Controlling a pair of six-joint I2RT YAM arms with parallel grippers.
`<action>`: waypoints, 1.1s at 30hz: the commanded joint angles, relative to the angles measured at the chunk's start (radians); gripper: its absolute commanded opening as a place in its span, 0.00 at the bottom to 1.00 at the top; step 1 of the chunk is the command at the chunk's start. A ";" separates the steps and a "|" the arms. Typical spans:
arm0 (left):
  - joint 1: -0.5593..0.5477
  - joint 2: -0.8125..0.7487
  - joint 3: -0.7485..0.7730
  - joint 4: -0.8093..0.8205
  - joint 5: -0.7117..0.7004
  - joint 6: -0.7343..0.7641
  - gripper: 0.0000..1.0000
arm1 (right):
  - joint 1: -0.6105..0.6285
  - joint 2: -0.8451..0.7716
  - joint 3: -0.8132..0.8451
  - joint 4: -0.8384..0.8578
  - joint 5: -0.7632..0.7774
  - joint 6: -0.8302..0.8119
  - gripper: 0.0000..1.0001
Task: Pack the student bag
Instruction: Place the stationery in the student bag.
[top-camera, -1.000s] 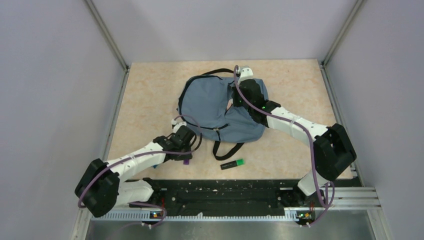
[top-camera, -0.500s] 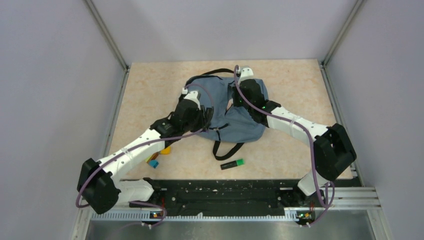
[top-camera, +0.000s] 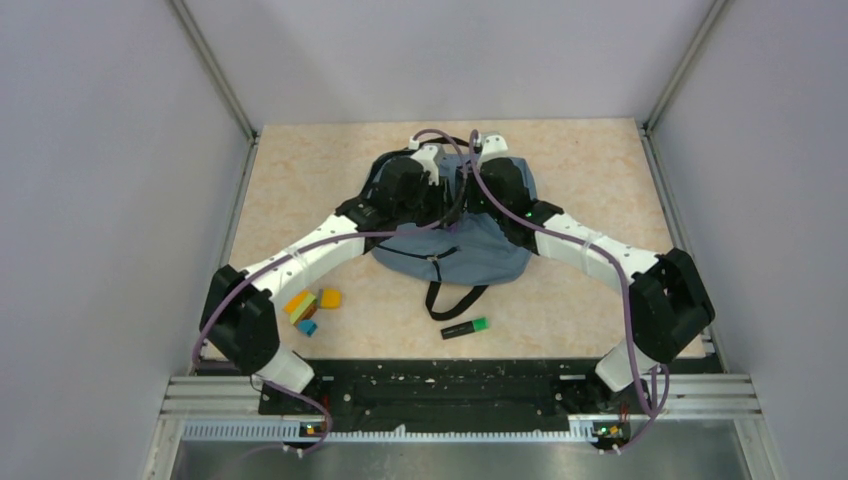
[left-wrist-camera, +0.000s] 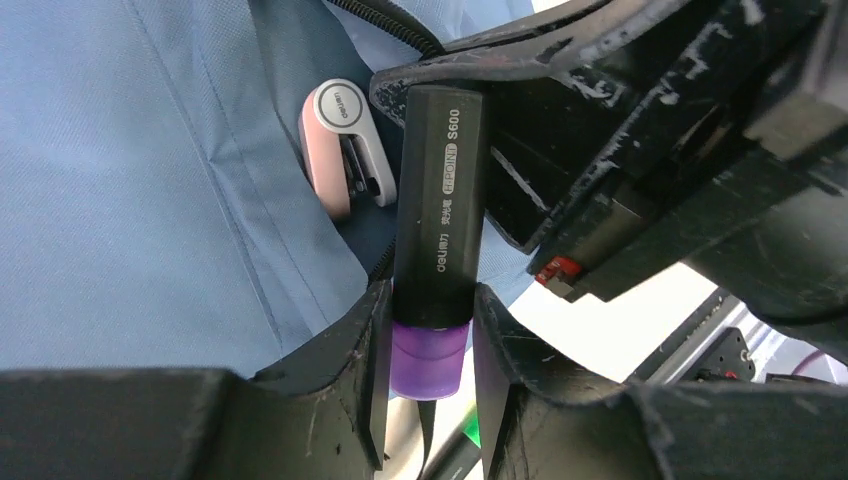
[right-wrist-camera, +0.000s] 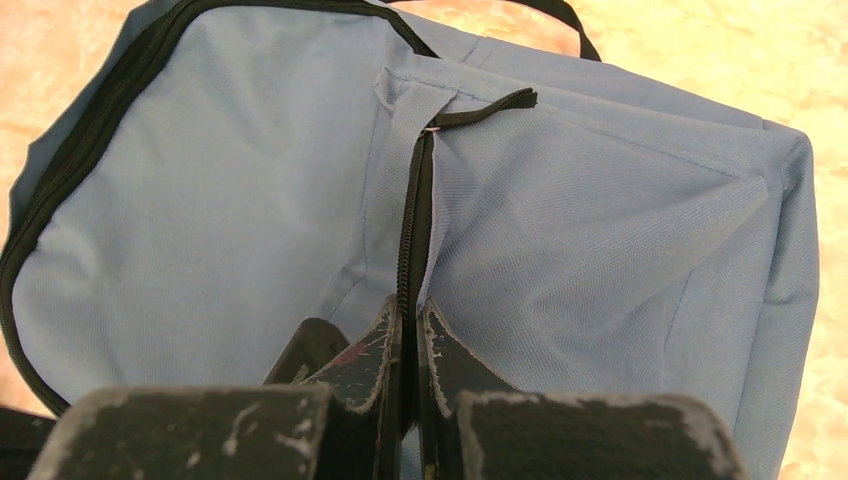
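The slate-blue student bag (top-camera: 470, 250) lies flat at mid table. It also shows in the right wrist view (right-wrist-camera: 240, 200) and the left wrist view (left-wrist-camera: 130, 180). My right gripper (right-wrist-camera: 412, 330) is shut on the bag's black zipper edge (right-wrist-camera: 412, 230) and holds it up. My left gripper (left-wrist-camera: 430, 340) is shut on a black highlighter with a purple cap (left-wrist-camera: 438, 230), held over the bag's open top next to the right gripper (top-camera: 480, 185). A pink eraser-like thing (left-wrist-camera: 340, 140) lies inside the bag opening.
A black highlighter with a green cap (top-camera: 465, 327) lies in front of the bag. Small orange, yellow and blue pieces (top-camera: 310, 305) lie at the front left. A black strap (top-camera: 450, 297) trails from the bag's near side. Walls close in on three sides.
My left arm has swung from the front left up over the bag with the purple-capped highlighter, uncovering the small coloured pieces. The right gripper has kept its hold on the zipper edge.
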 joint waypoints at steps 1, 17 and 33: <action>0.041 0.029 0.047 0.008 0.120 0.016 0.26 | -0.006 -0.089 0.007 0.062 0.001 -0.003 0.00; 0.135 0.164 0.094 -0.056 0.288 0.035 0.24 | -0.006 -0.107 -0.002 0.066 -0.003 -0.010 0.00; 0.189 0.369 0.307 -0.043 0.372 0.011 0.23 | -0.006 -0.114 -0.018 0.083 -0.021 0.004 0.00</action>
